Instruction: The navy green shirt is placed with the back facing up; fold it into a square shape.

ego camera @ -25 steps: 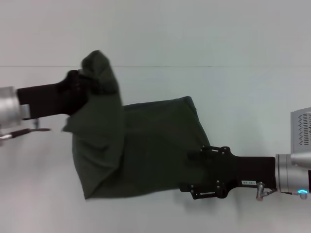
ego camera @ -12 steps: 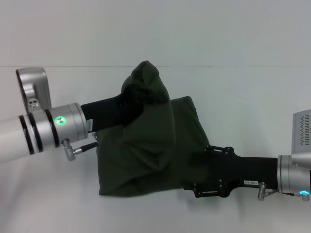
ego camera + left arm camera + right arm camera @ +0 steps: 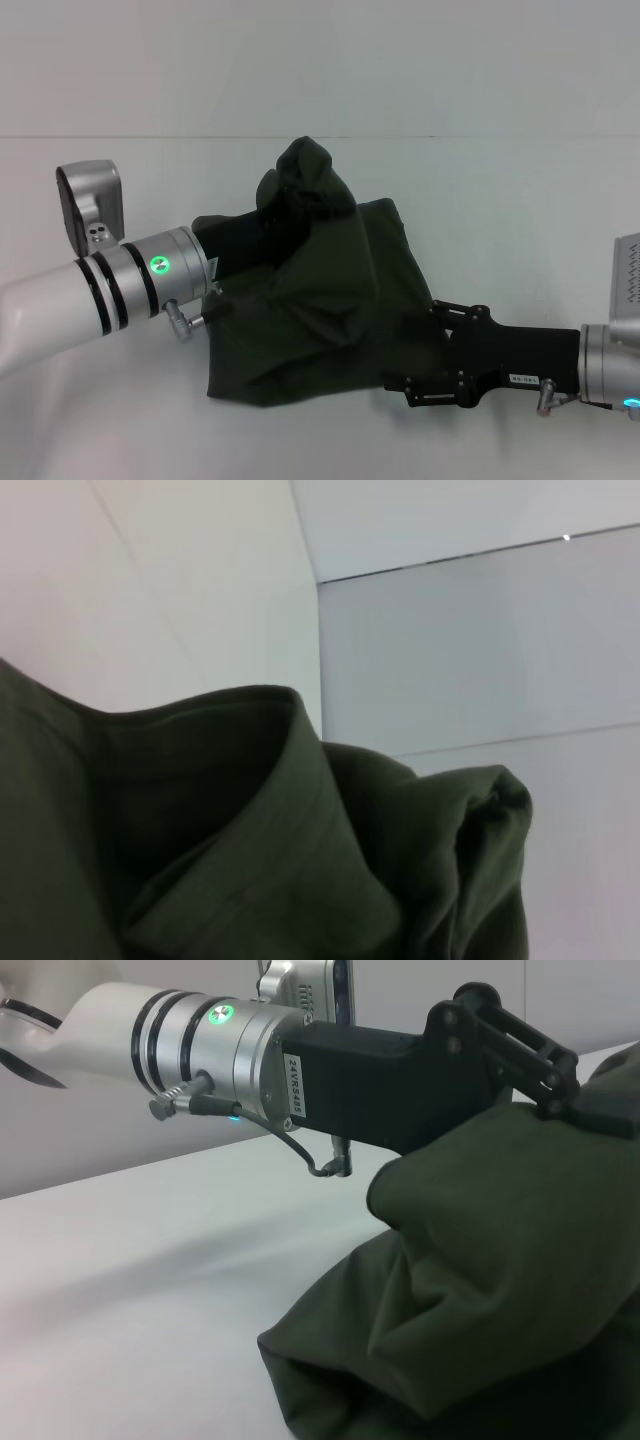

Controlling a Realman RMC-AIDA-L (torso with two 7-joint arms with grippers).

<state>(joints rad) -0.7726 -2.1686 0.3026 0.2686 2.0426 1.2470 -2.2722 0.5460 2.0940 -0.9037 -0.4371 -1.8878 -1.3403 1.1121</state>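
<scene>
White tabletop (image 3: 480, 200) fills the head view, meeting a pale wall along a seam across the upper frame. At frame centre lies the navy green shirt (image 3: 330, 320), bunched, one part lifted into a peak at upper centre and draped over the left gripper (image 3: 290, 205), which is clamped on that raised fabric, its arm entering from the left edge. Low on the right side, the right gripper (image 3: 425, 345) rests at the shirt's lower right edge; its fingers are apart.
</scene>
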